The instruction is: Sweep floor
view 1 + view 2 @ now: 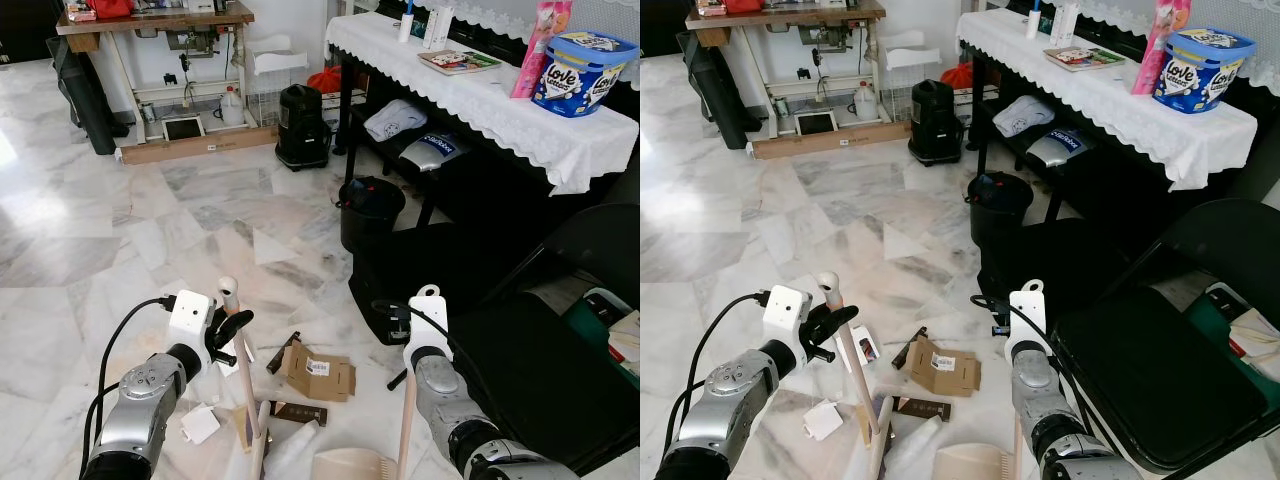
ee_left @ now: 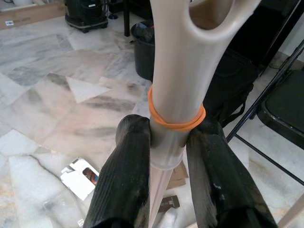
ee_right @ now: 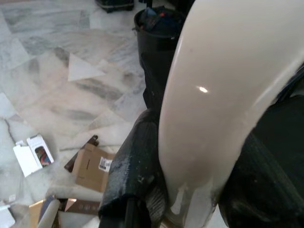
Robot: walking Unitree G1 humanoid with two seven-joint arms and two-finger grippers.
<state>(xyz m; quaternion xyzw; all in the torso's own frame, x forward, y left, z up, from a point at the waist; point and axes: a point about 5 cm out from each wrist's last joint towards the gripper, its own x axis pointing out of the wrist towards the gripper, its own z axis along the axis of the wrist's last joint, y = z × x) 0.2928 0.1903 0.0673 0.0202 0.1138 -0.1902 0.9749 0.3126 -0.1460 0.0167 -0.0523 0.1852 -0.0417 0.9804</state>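
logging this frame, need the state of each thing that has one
left gripper: shut on broom handle
broom handle: upright, slightly tilted
right gripper: shut on dustpan handle
dustpan handle: upright
dustpan: on floor
cardboard box: flattened, on floor
black bin: open, holding rubbish
folding chair: unfolded

Marble floor polished, glossy. Broom handle smooth cream plastic. Flattened box matt brown cardboard. Lace-edged cloth on worktop.
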